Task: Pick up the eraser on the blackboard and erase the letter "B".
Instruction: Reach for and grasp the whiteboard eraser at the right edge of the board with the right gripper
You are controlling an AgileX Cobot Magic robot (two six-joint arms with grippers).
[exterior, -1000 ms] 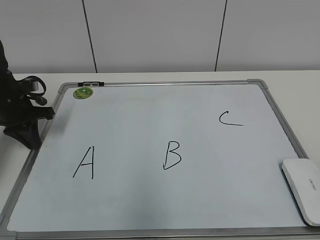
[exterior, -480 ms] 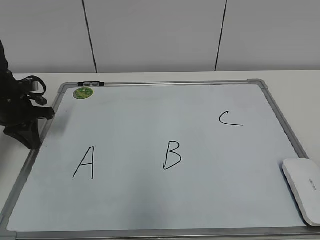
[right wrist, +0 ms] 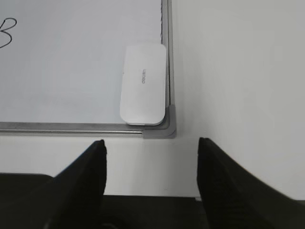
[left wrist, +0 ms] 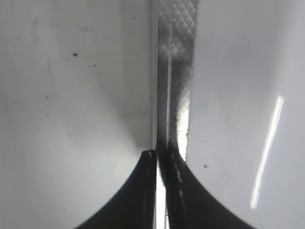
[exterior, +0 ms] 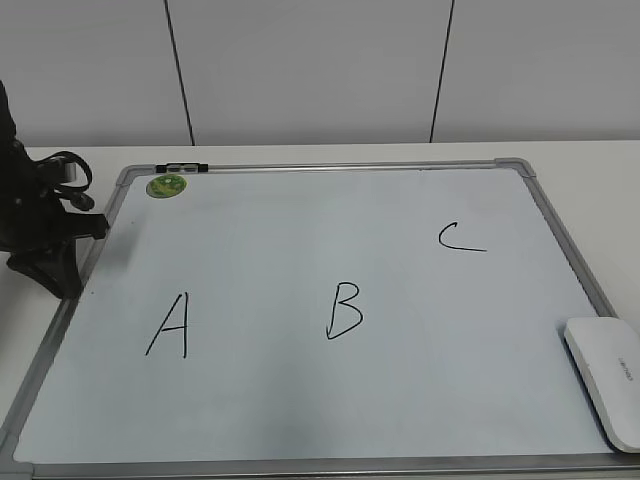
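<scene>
The blackboard is a pale board in a grey frame, lying flat on the white table. The black letter "B" is near its middle, between an "A" and a smaller "C". The white eraser lies in the board's front right corner. In the right wrist view the eraser sits against the frame corner, and part of the "B" shows at the left edge. My right gripper is open and empty, over bare table in front of that corner. My left gripper is shut and empty, at the board's left frame.
A round green magnet and a black marker sit at the board's back left. The left arm rests beside the board's left frame. A white panelled wall stands behind the table.
</scene>
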